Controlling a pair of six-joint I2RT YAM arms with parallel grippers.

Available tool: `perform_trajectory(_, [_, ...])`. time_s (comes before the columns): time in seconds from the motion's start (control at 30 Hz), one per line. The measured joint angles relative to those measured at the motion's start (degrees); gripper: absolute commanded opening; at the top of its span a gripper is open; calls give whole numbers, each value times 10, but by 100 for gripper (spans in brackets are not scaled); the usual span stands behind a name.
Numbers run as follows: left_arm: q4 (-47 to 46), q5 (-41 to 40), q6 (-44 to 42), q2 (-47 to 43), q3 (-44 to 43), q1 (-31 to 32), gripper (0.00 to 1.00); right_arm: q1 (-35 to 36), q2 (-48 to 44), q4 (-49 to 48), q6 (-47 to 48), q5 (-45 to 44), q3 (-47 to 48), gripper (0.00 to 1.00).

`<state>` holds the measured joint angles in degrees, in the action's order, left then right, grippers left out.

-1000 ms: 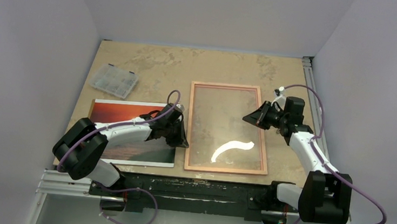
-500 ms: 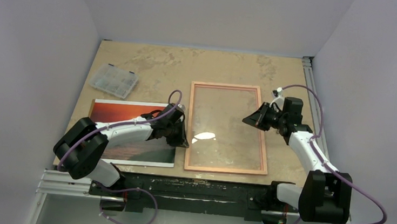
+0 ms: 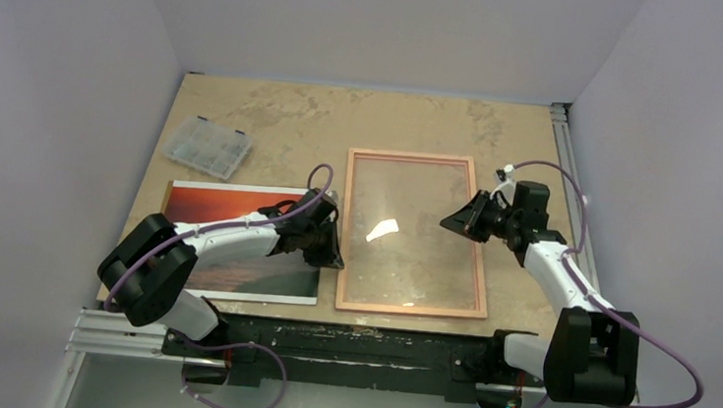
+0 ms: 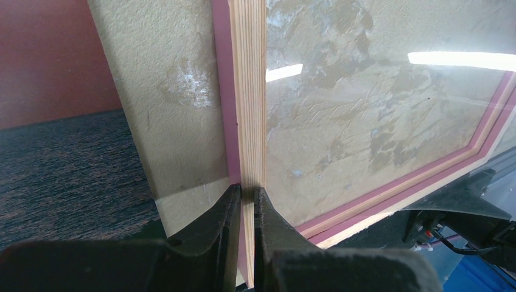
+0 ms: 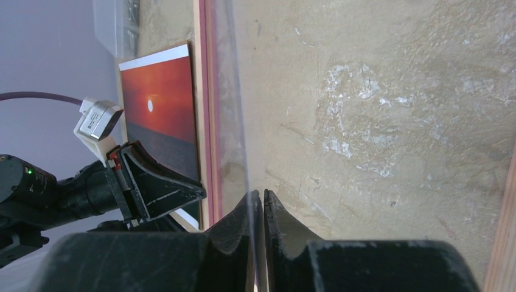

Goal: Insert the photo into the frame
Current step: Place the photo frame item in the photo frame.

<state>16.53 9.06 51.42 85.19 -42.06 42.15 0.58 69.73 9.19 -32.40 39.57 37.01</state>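
Observation:
The frame, thin pinkish wood, lies flat mid-table. My left gripper is shut on its left rail; in the left wrist view my left gripper has one finger on each side of the rail. My right gripper is shut on the right edge of the clear pane, holding that edge raised over the frame. The right wrist view shows my right gripper pinching the thin pane. The sunset photo lies face up left of the frame, partly under my left arm, and shows in the right wrist view.
A clear plastic organizer box sits at the back left. A black rail runs along the table's near edge between the arm bases. Grey walls close in the left, back and right sides.
The bright reflection on the pane has slid from the front of the frame toward its middle as the pane tilted. My right gripper has shifted slightly. The left arm has not moved.

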Motion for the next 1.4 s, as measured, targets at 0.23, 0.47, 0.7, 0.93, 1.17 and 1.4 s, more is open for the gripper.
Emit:
perform_trajectory(0.23, [3, -3, 0, 1, -3, 2, 0, 0, -1, -16, -19, 0, -15, 31])
perform_trajectory(0.47, [7, -6, 0, 2, -5, 4, 0, 0, 0, -15, -17, 2, -16, 60])
perform_trajectory(0.7, [8, -7, 0, 3, -6, 4, 0, 1, 26, 5, 5, 0, -9, 70])
perform_trajectory(0.93, [12, -10, 0, 3, -9, 7, 0, 2, 42, 50, 37, -15, 13, 73])
perform_trajectory(1.17, [13, -14, 0, 3, -10, 9, 0, 5, 43, 102, 69, -43, 36, 74])
perform_trajectory(1.4, [14, -19, 0, 3, -10, 11, 0, 5, 67, 131, 96, -75, 55, 76])
